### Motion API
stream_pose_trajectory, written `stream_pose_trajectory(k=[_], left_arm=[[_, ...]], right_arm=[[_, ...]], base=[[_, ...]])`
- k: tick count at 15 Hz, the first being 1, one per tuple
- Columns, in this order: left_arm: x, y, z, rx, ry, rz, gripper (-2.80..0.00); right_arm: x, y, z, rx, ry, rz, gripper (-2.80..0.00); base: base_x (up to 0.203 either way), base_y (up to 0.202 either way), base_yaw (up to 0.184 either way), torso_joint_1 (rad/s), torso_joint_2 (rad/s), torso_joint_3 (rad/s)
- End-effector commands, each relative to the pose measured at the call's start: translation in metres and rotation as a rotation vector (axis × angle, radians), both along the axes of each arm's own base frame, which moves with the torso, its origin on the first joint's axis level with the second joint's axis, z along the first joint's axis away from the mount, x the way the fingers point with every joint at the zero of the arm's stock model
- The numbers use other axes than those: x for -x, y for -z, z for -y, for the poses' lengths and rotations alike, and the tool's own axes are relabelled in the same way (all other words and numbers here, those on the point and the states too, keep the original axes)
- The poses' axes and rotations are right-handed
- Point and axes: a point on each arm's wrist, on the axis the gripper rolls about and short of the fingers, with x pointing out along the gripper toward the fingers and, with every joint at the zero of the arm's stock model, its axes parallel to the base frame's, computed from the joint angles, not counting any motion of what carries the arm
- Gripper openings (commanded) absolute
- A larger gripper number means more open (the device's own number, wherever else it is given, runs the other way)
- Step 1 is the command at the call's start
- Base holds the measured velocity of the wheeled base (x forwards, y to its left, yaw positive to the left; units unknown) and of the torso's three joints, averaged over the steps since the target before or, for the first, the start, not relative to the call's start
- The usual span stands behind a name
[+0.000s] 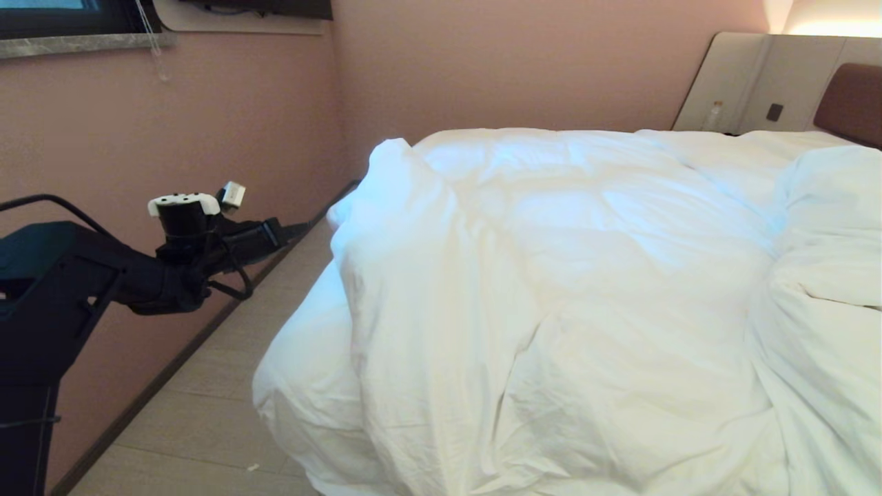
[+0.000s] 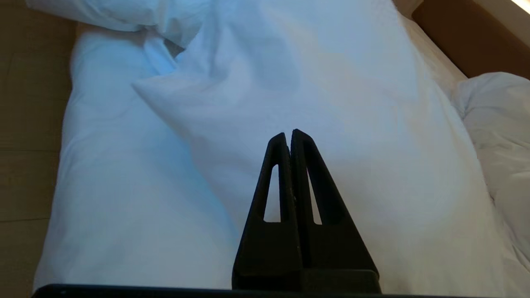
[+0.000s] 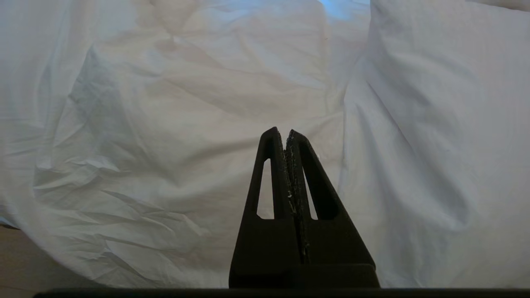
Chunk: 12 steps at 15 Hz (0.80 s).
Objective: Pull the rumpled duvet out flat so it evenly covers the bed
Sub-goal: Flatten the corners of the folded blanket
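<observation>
The left gripper [image 2: 288,133], a pair of black wedge-shaped plastic fingers, is pressed fully together with nothing caught between them, and it hangs in the air beside the bed, clear of any cloth. In the head view its black arm reaches out over the strip of pale wooden floor [image 1: 227,386] between the pink wall [image 1: 172,131] and the mattress, apart from the bedding. Beyond its tips lies the duvet [image 2: 314,82], the thick, puffy white cotton quilt, which is heaped up along the near left side of the bed [image 1: 851,100], the wide low one with a brown padded headboard; a ridge of it stands folded back on itself, and the white-sheeted mattress edge [image 1: 303,393] shows uncovered below it, so the cover is far from even. More quilt is bunched into a mound toward the right. The right gripper [image 3: 285,132], of the same black make, is likewise closed on nothing and points at creased white cloth close below it, seemingly parked. The step in hand appears to be the approach to a first hold, with no pulling done yet. The next move probably calls for the left fingers to part, come down on the folded ridge or its hanging edge, close on a good thickness of cloth, and draw it outward toward the floor side.
</observation>
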Motion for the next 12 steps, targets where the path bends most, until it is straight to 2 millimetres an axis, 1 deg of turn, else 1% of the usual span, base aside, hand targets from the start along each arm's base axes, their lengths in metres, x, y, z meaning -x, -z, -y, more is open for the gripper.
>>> stream_pose_trajectory(k=[1, 2, 4, 8, 12], left_arm=[[-0.004, 0.009, 0.004, 0.004, 0.010, -0.018, -2.80], [-0.005, 0.010, 0.008, 0.004, 0.015, -0.028, -2.80], [-0.009, 0.015, 0.022, 0.006, 0.036, -0.069, -2.80], [-0.016, 0.016, 0.026, -0.001, -0.036, -0.129, -2.80], [-0.017, 0.020, 0.032, -0.003, -0.025, -0.145, -2.80]], right_arm=[[0.000, 0.000, 0.000, 0.000, 0.000, -0.001, -2.80], [0.000, 0.000, 0.000, 0.000, 0.000, -0.001, -2.80], [0.000, 0.000, 0.000, 0.000, 0.000, -0.001, -2.80], [0.000, 0.000, 0.000, 0.000, 0.000, -0.001, -2.80], [0.000, 0.000, 0.000, 0.000, 0.000, -0.001, -2.80]], base=[[0.000, 0.000, 0.000, 0.000, 0.00, 0.000], [0.000, 0.000, 0.000, 0.000, 0.00, 0.000], [0.000, 0.000, 0.000, 0.000, 0.00, 0.000], [0.000, 0.000, 0.000, 0.000, 0.00, 0.000], [0.000, 0.000, 0.000, 0.000, 0.00, 0.000]])
